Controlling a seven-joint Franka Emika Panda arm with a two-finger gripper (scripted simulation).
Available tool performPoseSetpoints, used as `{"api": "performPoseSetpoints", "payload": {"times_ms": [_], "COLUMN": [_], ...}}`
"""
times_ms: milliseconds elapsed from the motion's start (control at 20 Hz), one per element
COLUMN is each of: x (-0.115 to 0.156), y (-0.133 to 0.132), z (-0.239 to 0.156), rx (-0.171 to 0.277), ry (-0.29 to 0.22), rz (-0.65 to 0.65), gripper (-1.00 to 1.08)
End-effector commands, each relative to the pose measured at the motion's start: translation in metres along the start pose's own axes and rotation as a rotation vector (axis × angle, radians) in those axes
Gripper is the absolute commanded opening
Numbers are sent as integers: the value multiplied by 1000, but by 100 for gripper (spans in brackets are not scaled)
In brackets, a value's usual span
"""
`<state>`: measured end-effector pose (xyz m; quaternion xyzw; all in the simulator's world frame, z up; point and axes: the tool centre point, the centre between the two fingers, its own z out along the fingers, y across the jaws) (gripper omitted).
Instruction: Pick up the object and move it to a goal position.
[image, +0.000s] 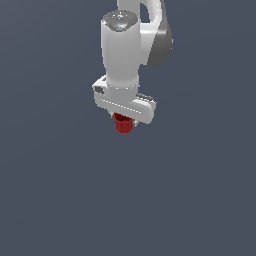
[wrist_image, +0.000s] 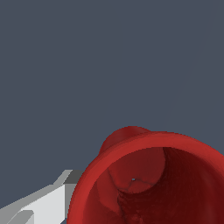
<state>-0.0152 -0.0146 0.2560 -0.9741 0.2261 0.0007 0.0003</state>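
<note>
We judged this moment to fall in the carrying step: the red cup (image: 123, 124) sat directly beneath the white gripper (image: 126, 116), its upper part tucked under the gripper's body and its lower part showing below it, with nothing else near it against the plain grey-blue ground. In the exterior view we could not see the fingers themselves, since the gripper's wide body covered them, so we could not tell outright how the jaws stood; yet the cup hung just under the gripper with no visible support, and in the wrist view the cup (wrist_image: 148, 175) filled the corner close to the camera with a pale finger (wrist_image: 48, 199) lying right beside its rim, so we took it that the gripper was clamped on the cup. No goal marker showed in either view, and we could not say how far the cup stood from its goal. The next move, as we read it, called for a steady carry toward the goal with the grip kept firm, since the cup was small and narrow against the gripper. The cup's long axis ran roughly in line with the gripper's own axis, and its open mouth faced up toward the wrist camera, which looked into its hollow.
</note>
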Motion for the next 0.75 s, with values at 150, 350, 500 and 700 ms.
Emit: {"api": "performPoseSetpoints", "payload": {"times_ms": [150,350,500,700], "x": [-14,-20,-23,-24], "y": [8,11,13,13], "z": [-41,-61,-70,-74], "rx": [0,0,0,0], "ry": [1,1,1,1], "rz": [0,0,0,0], "gripper": [-100,-100,-100,-100]}}
